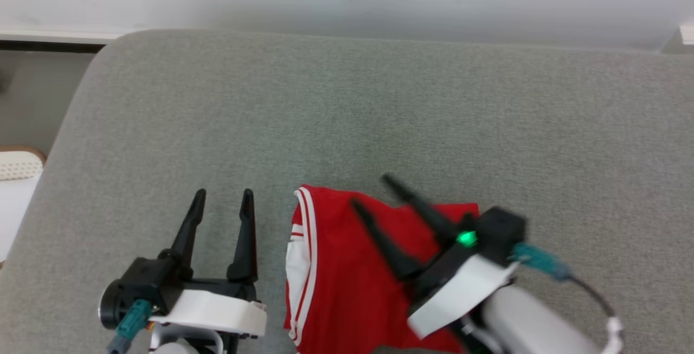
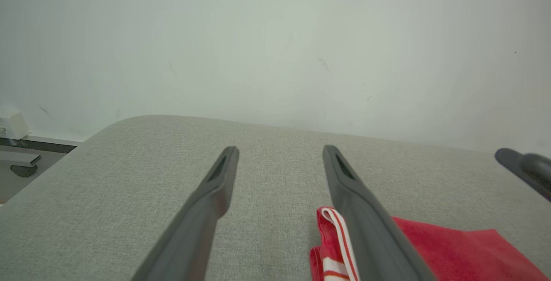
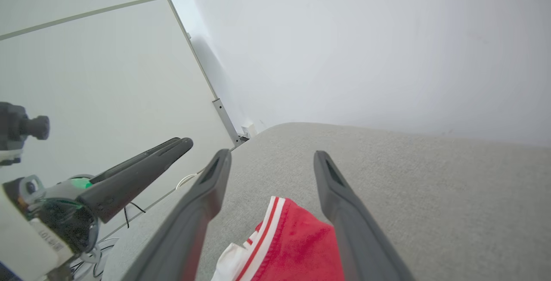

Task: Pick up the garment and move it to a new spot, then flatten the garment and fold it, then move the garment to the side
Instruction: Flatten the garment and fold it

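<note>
Here, the red garment (image 1: 347, 267) lies on the grey cushion (image 1: 379, 99) at 6 o'clock in the head view. Over it hovers the right gripper (image 1: 370, 191), jaws wide and empty; the left gripper (image 1: 224, 194) (also wide, empty) sits at 8 o'clock. Likely step: approaching a grasp. Next: descend and close on the fabric.

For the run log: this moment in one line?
left gripper open, beside garment | right gripper open, over garment | garment on grey cushion
</note>
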You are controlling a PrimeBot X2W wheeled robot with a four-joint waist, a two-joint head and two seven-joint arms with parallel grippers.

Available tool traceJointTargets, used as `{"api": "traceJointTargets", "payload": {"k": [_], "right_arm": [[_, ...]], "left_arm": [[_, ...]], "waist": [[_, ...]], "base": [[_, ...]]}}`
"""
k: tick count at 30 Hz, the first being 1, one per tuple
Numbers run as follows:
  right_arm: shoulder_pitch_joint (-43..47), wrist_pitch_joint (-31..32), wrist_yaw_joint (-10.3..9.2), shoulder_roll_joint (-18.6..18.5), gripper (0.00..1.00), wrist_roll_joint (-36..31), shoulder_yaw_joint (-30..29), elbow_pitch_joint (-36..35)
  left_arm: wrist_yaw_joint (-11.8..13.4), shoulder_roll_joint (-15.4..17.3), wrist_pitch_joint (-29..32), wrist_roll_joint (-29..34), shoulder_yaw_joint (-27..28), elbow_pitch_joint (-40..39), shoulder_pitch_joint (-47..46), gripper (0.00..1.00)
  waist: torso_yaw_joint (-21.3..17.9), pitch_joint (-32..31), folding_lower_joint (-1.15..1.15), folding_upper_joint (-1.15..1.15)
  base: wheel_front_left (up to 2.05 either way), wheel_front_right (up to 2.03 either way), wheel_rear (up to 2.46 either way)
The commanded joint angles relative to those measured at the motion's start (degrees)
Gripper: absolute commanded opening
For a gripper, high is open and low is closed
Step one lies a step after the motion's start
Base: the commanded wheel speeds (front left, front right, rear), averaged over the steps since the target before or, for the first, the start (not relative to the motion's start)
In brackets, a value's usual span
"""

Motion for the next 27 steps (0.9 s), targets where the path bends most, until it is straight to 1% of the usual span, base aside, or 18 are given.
{"api": "traceJointTargets", "payload": {"k": [1,3,6,9,12,15,17,20,27], "right_arm": [[-0.59,-1.08,0.00,-1.76,1.00,-1.63,-2.09,-0.31],[-0.04,-2.63,-0.01,-3.42,1.00,-4.83,-6.81,-1.57],[3.26,-3.53,0.00,-5.95,1.00,-9.11,-15.51,-3.86],[7.71,-3.08,0.00,-7.97,1.00,-12.73,-24.91,-6.78],[13.02,-1.34,0.00,-8.33,1.00,-14.99,-33.17,-10.17],[18.18,1.45,0.00,-7.21,1.00,-17.24,-39.27,-13.95],[21.34,3.43,0.00,-6.18,1.00,-17.64,-41.75,-16.65],[25.56,6.63,0.00,-4.96,1.00,-18.92,-43.63,-19.86],[33.24,12.28,0.00,-2.52,1.00,-20.15,-44.24,-24.54]], "left_arm": [[0.18,0.48,-0.35,0.19,0.31,-0.17,-0.10,1.00],[0.44,0.74,-0.39,0.24,0.51,-0.24,0.32,1.00],[0.85,1.40,-0.43,0.44,1.00,-0.27,1.02,1.00],[1.12,2.11,-0.31,0.58,1.48,-0.23,1.58,1.00],[1.63,2.95,0.16,0.52,2.07,-0.55,2.32,1.00],[2.23,3.93,0.48,0.45,2.93,-0.80,3.36,1.00],[2.48,4.57,0.71,0.23,3.31,-0.90,4.17,1.00],[2.64,5.36,1.17,0.17,3.34,-0.86,5.64,1.00],[3.01,6.10,1.95,-0.94,2.98,-0.43,10.71,1.00]], "waist": [[-0.62,-0.15,0.00,0.00],[-1.34,-0.36,0.00,0.00],[-2.62,-1.06,0.00,0.00],[-3.98,-1.85,0.00,0.00],[-5.38,-2.63,0.00,0.00],[-6.70,-3.66,0.00,0.00],[-7.31,-4.58,0.00,0.00],[-7.99,-6.29,0.00,0.00],[-8.86,-11.10,0.00,0.00]], "base": [[0.00,0.00,0.00],[0.00,0.00,0.00],[0.00,0.00,0.00],[0.00,0.00,0.00],[0.00,0.00,0.00],[0.00,0.00,0.00],[0.00,0.00,0.00],[0.00,0.00,0.00],[0.00,0.00,0.00]]}}
